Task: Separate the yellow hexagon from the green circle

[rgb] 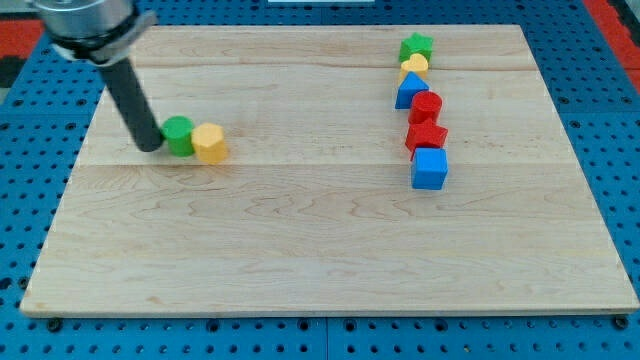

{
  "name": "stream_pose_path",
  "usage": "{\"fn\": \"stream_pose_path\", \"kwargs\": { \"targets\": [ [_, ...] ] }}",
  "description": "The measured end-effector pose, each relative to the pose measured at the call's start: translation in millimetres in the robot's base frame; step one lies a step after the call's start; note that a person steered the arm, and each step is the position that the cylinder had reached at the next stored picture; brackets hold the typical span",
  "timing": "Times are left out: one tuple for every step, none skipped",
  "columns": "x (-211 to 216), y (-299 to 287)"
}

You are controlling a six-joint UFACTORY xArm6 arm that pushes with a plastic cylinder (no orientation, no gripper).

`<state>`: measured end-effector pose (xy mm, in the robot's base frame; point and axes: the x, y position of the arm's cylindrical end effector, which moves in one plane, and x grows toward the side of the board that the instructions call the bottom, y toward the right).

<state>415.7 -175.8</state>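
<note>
The yellow hexagon (pixel 210 143) lies on the wooden board at the view's left, touching the green circle (pixel 179 134) on that block's right side. My tip (pixel 150 145) rests on the board right against the left side of the green circle. The dark rod slants up from it toward the view's top left.
A column of blocks stands at the view's right: a green star (pixel 416 46), a yellow block (pixel 414 66), a blue block (pixel 410 92), a red cylinder (pixel 426 106), a red block (pixel 426 135) and a blue cube (pixel 430 168). The board's left edge (pixel 62 190) is close to my tip.
</note>
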Motion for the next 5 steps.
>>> {"fn": "stream_pose_path", "kwargs": {
  "targets": [
    [0,96],
    [19,137],
    [30,171],
    [3,153],
    [7,196]
  ]
}}
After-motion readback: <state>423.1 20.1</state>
